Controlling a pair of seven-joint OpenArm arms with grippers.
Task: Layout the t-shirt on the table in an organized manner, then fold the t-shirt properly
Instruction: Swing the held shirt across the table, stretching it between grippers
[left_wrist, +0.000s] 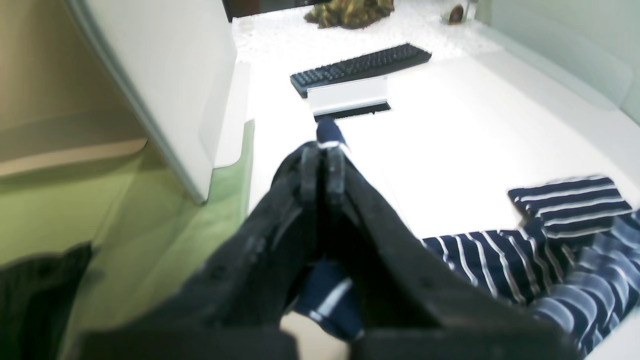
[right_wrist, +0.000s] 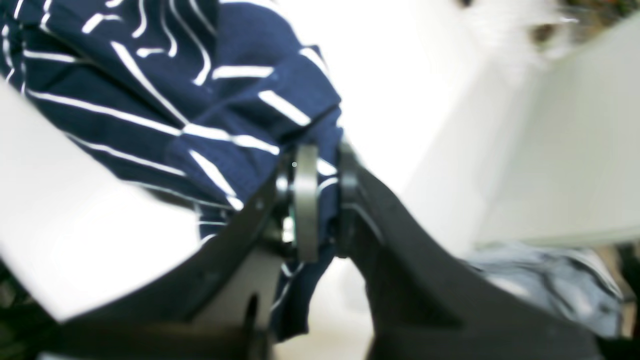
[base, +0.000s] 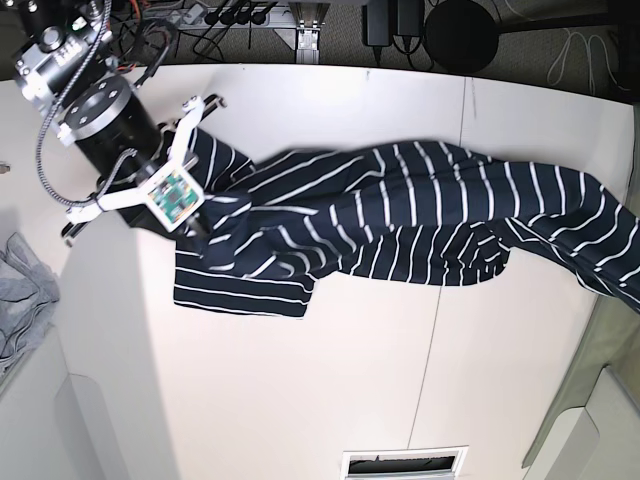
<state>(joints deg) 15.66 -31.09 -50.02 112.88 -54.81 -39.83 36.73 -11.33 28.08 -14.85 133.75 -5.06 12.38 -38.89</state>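
Two grippers pinching cloth | left gripper (left_wrist: 323, 167): jaws pressed together on a navy fold of the t-shirt (base: 400, 225) | right gripper (right_wrist: 320, 200): jaws clamped on bunched striped fabric | t-shirt: stretched across the table (base: 300, 400) between both arms, wrinkled, one sleeve flat near the right arm | keyboard (left_wrist: 360, 67): beyond left gripper

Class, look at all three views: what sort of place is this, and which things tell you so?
Probably an office or lab workbench. A keyboard sits on the white table, cables and a power strip run along its far edge, and a robot arm's tool holds a striped t-shirt.
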